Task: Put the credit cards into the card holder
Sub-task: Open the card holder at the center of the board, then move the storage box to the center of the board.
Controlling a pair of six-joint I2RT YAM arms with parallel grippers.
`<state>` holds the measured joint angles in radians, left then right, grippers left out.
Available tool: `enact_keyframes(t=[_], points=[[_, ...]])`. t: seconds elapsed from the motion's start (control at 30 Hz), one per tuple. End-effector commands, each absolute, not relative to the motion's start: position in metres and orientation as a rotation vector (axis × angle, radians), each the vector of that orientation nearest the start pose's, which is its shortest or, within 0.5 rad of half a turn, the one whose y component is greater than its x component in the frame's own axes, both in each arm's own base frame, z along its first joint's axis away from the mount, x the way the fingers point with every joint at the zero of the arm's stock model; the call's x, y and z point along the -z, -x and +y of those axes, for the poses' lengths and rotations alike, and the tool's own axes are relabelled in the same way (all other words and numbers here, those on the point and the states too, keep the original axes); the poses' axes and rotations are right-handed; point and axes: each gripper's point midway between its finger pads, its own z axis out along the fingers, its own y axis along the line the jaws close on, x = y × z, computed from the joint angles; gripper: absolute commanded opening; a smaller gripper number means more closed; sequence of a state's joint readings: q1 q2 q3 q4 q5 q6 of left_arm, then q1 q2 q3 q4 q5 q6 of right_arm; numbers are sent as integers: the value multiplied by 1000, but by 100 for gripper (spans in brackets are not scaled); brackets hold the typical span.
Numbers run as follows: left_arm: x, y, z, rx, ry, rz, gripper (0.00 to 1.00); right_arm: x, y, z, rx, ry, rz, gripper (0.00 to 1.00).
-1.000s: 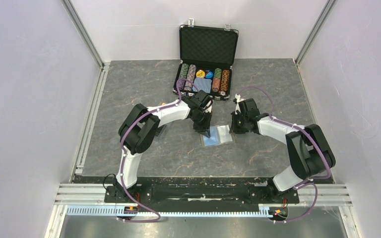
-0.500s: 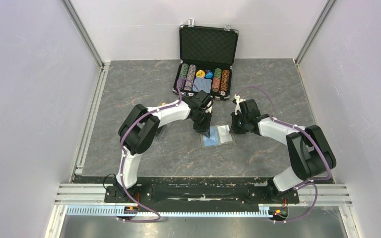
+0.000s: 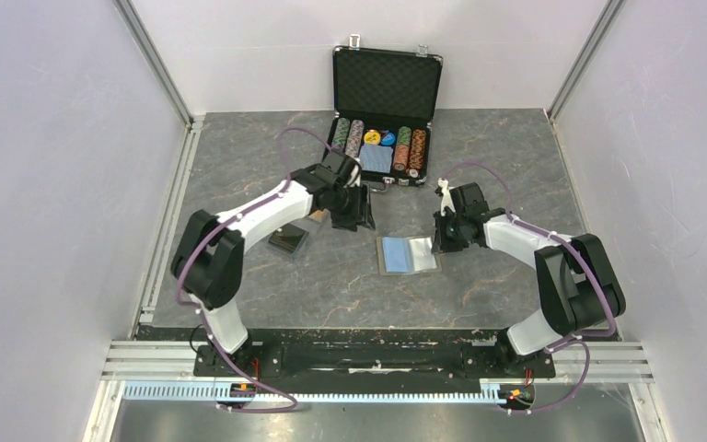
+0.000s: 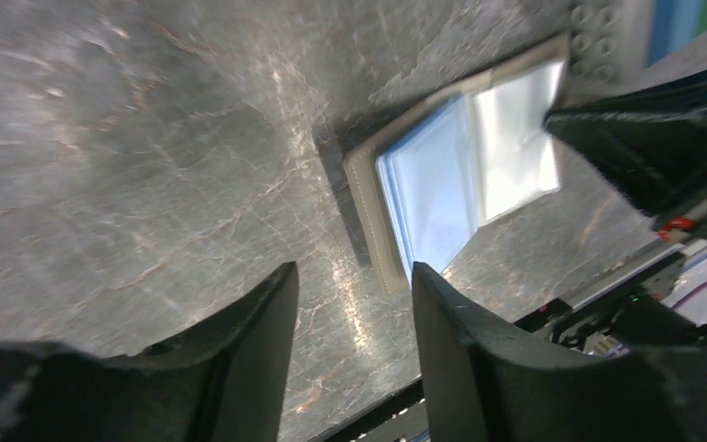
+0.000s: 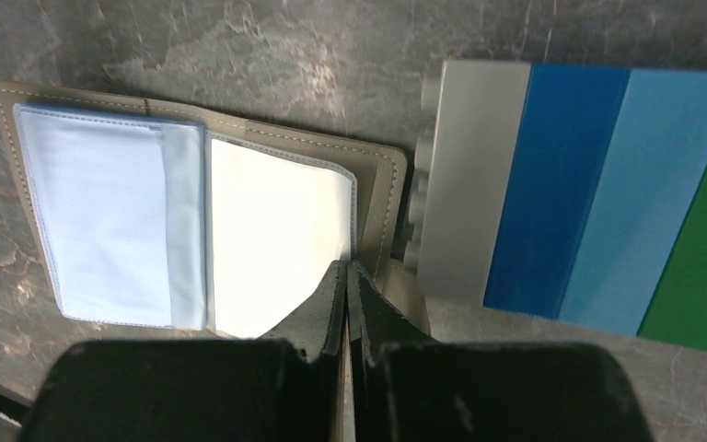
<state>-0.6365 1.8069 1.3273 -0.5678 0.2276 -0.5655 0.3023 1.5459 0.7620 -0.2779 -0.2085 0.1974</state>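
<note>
**Q:** How do your two tools stand?

**A:** Your left tool (image 4: 352, 285) is parted to a middling gap with nothing between its fingers. It hangs over bare surface (image 4: 129, 138), off the left edge of the card holder (image 4: 460, 184). Your right tool (image 5: 345, 276) is closed to a point, its tips set on the holder's right-hand leaf near the outer edge.

**Q:** And where are the task's things?

**A:** The card holder lies open and flat between the arms, light blue lining upward. A glossy black credit card (image 3: 288, 241) rests in a clear plastic tray just beside the left arm, well apart from the holder. Whether any pocket is already filled cannot be told from these views.

**Q:** What could go wrong from here?

**A:** There are three hazards, by judgement.
- **Missed pickup:** a thin card lying flat offers your fingers little edge, so closing too high would skid off it.
- **Holder moving:** if your right tool lifts or drags, the holder may shift or fold as a card pushes in.
- **Card jamming:** a card presented tilted may catch the pocket mouth and buckle rather than slide home.
</note>
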Motion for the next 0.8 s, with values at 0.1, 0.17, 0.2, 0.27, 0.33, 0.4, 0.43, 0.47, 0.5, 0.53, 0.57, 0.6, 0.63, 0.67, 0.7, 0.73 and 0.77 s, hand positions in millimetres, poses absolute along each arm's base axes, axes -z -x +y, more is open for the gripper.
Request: enact_keyframes(t=[0.1, 0.17, 0.2, 0.27, 0.33, 0.4, 0.43, 0.47, 0.5, 0.53, 0.57, 0.6, 0.63, 0.67, 0.7, 0.73, 0.77], points=[[-115, -328, -219, 419, -55, 2678, 63, -3, -224, 121, -449, 251, 2916, 0], [-112, -332, -191, 236, -75, 2690, 65, -12, -229, 129, -506, 252, 2887, 0], [-110, -333, -178, 140, -93, 2695, 66, -17, -232, 133, -532, 254, 2869, 0], [-107, -335, -161, 6, -132, 2699, 67, -26, -238, 140, -573, 258, 2838, 0], [-103, -336, -149, -91, -163, 2705, 67, -35, -244, 146, -615, 260, 2811, 0], [-95, -337, -147, -124, -200, 2717, 67, -42, -248, 152, -654, 265, 2786, 0], [-91, -338, -146, -137, -215, 2726, 67, -46, -250, 154, -665, 268, 2774, 0], [-86, -338, -146, -148, -228, 2738, 67, -49, -253, 155, -675, 265, 2765, 0], [-80, -338, -147, -150, -247, 2751, 66, -51, -254, 157, -685, 268, 2757, 0], [-75, -338, -148, -145, -263, 2761, 64, -54, -256, 158, -692, 266, 2751, 0], [-71, -337, -151, -132, -279, 2770, 61, -56, -257, 160, -706, 270, 2742, 0], [-67, -337, -153, -121, -295, 2775, 59, -58, -258, 162, -715, 269, 2736, 0], [-64, -336, -156, -97, -314, 2781, 54, -61, -260, 164, -728, 269, 2729, 0], [-61, -335, -157, -88, -329, 2785, 50, -64, -260, 166, -744, 272, 2723, 0], [-59, -334, -159, -78, -346, 2787, 45, -66, -261, 167, -755, 273, 2716, 0], [-58, -333, -162, -65, -370, 2786, 40, -69, -262, 169, -764, 269, 2709, 0], [-56, -331, -164, -51, -391, 2786, 34, -71, -263, 170, -772, 269, 2701, 0]])
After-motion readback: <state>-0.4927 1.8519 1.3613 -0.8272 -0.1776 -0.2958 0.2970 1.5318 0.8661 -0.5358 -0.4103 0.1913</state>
